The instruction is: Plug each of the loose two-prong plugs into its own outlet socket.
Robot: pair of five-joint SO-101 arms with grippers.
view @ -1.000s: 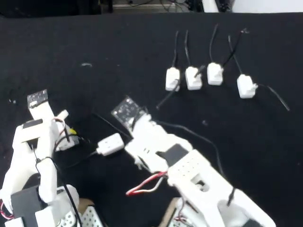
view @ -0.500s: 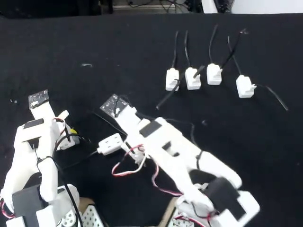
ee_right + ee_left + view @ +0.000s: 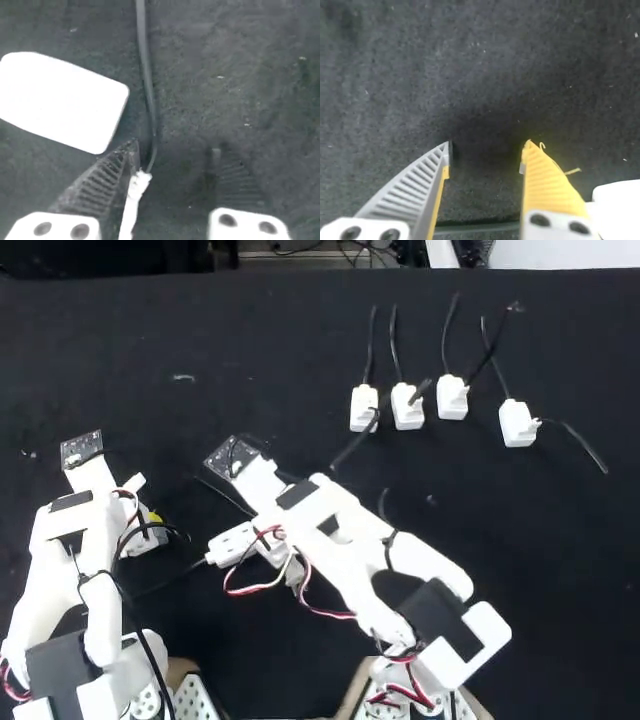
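Four white outlet sockets: side by side in a row, lying flat, black cords (image 3: 394,335) trailing from each
Fifth white outlet socket: alone, well apart from the row, flat, a black cord (image 3: 145,75) just beside it

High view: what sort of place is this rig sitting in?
Probably a robotics lab bench: a table under black cloth, a white left arm and right arm side by side, and a row of four white corded blocks laid out for testing.

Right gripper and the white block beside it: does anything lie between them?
Yes: a black cord runs along the white block, between it and the open right gripper. Nothing else visible lies between them.
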